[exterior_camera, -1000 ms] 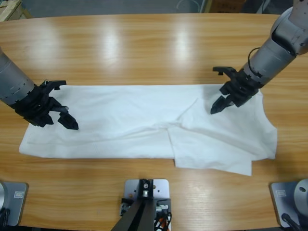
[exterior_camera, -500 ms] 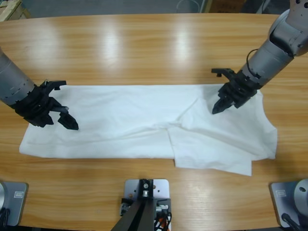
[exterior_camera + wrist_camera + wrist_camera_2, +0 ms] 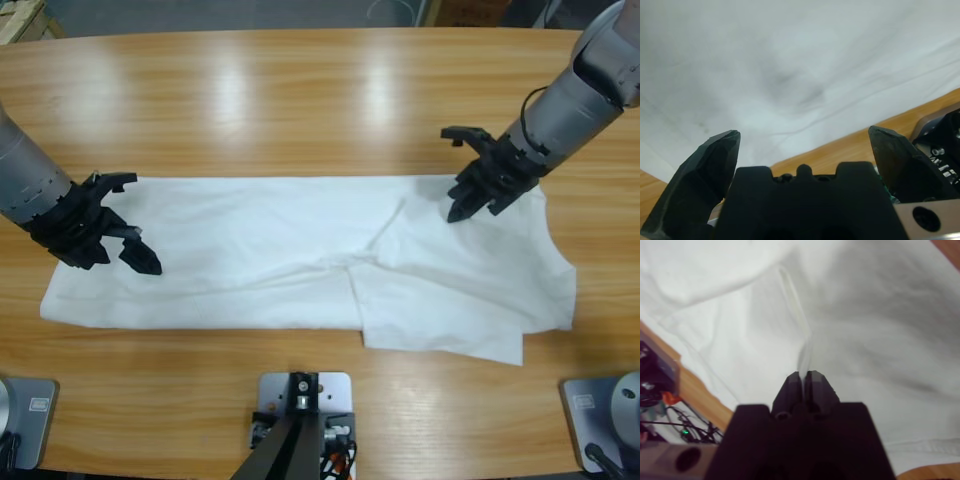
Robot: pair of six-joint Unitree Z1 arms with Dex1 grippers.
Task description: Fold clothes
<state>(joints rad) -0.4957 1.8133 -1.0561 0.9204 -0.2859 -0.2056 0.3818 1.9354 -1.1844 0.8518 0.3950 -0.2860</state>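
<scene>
A: High view: white T-shirt lies folded lengthwise across the middle of the wooden table. Left gripper over its left end, right gripper over the far right edge.

B: Left wrist view?

A: Jaws wide apart, nothing between, cloth just beyond.

B: Right wrist view?

A: Jaws together, pinching a raised fabric ridge. Best lift both ends evenly so the fold lands square.
</scene>
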